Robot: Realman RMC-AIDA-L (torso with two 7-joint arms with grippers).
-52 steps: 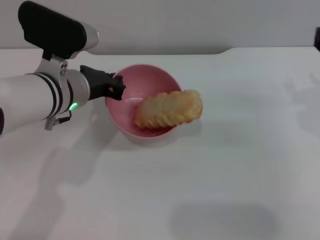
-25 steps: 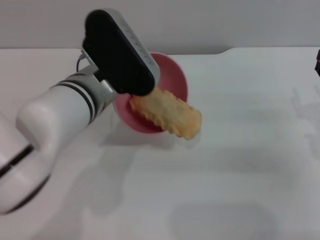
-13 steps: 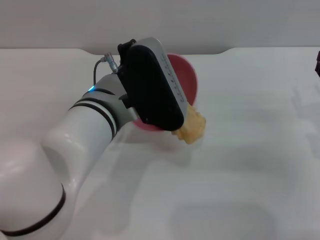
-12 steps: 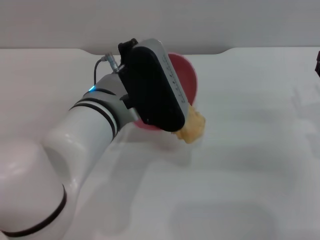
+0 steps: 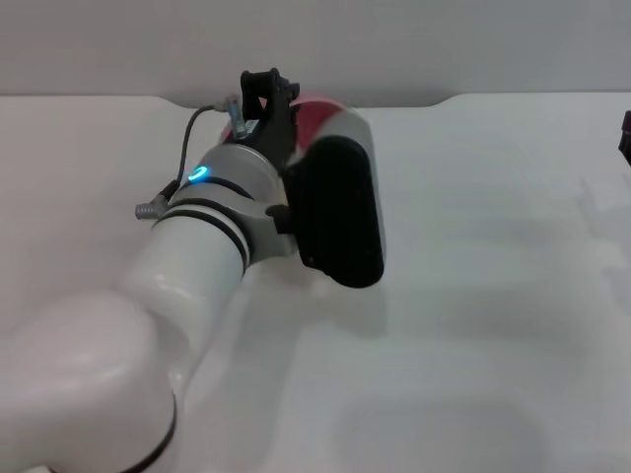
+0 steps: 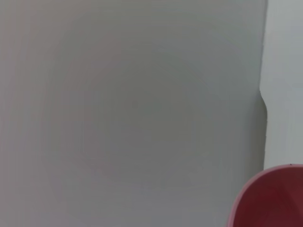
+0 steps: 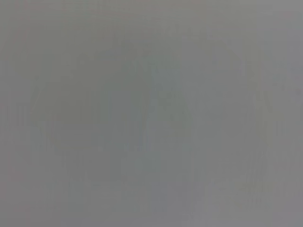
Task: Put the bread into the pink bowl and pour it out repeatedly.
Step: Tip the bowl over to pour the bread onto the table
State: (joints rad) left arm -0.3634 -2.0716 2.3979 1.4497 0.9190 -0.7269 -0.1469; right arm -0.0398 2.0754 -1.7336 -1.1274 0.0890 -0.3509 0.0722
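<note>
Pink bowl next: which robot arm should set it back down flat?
Probably the left. Its end effector is at the tipped-up pink bowl, the arm stretching across the table. The right arm shows only as a dark bit at the head view's right edge, far off.

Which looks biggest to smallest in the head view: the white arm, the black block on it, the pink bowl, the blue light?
Largest to smallest:
1. the white arm, though it is nearest the camera, which enlarges it
2. the black block
3. the pink bowl, mostly hidden behind the left gripper holding it
4. the blue light
</note>
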